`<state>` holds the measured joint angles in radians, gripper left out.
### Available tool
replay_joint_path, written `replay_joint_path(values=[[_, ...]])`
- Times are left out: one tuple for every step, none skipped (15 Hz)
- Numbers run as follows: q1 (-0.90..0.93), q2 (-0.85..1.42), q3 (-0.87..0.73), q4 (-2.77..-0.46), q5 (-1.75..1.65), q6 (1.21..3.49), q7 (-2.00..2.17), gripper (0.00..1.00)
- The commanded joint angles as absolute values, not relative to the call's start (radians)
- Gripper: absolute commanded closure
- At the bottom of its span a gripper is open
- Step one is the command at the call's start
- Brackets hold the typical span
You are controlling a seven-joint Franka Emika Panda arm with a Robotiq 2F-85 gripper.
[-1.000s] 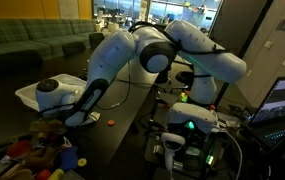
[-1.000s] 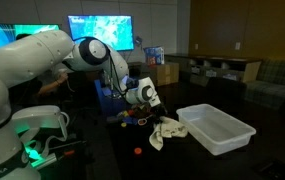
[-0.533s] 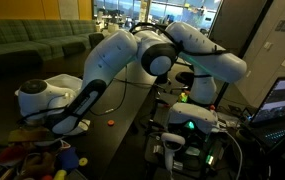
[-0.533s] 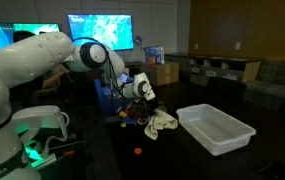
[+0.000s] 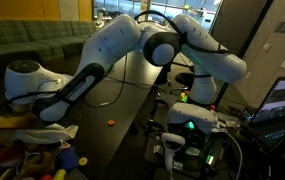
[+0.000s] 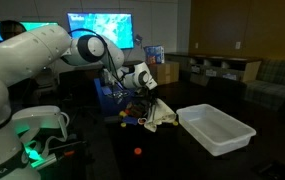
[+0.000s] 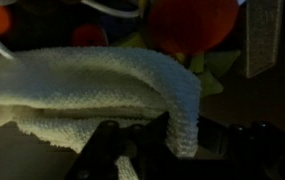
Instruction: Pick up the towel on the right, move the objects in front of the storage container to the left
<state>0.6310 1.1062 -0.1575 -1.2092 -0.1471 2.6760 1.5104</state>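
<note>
White and soft, the towel (image 6: 161,112) hangs down from the hand (image 6: 149,90). The hand is closed almost all the way. Only a thin fold of the towel is squeezed between its two fingers. In the wrist view that fold goes down between the dark fingers, and the rest of the cloth spreads out to the side. The hand grips just one small bit, so most of the towel droops.

The towel is lifted above the tabletop (image 6: 182,162). It is near the white storage container (image 6: 220,140) but not touching it. I cannot tell if its lowest corner touches the tabletop. I think it is held high so the cloth does not drag over the toys.

The objects (image 6: 132,118) are a pile of small bright toys just beside the hanging towel, on the side away from the storage container. One small orange ball (image 6: 137,152) sits alone, apart from the pile. A big red ball (image 7: 192,20) shows behind the cloth in the wrist view.

The picking up looks done. The toys do not look pushed to the left yet, so that job is still to come.
</note>
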Motion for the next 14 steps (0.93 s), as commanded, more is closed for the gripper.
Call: replay_joint_path(values=[[0.569,0.891,-0.099,-1.427,-0.150,2.728,1.363,0.96],[0.547,0.847,-0.077,-1.470,-0.145,2.737,1.320,0.96],[0.524,0.805,-0.059,-1.512,-0.140,2.745,1.284,0.96],[0.503,0.766,-0.042,-1.554,-0.138,2.750,1.253,0.96],[0.481,0.721,-0.027,-1.599,-0.135,2.750,1.227,0.96],[0.468,0.685,-0.023,-1.641,-0.122,2.752,1.200,0.96],[0.457,0.646,-0.021,-1.687,-0.119,2.754,1.185,0.96],[0.445,0.608,-0.022,-1.736,-0.113,2.756,1.174,0.96],[0.430,0.569,-0.017,-1.783,-0.106,2.750,1.157,0.96],[0.422,0.534,-0.023,-1.831,-0.106,2.751,1.154,0.96],[0.406,0.494,-0.020,-1.880,-0.099,2.749,1.144,0.96],[0.403,0.456,-0.035,-1.931,-0.104,2.751,1.156,0.96],[0.401,0.417,-0.051,-1.983,-0.116,2.755,1.170,0.96],[0.415,0.378,-0.091,-2.036,-0.146,2.759,1.218,0.96]])
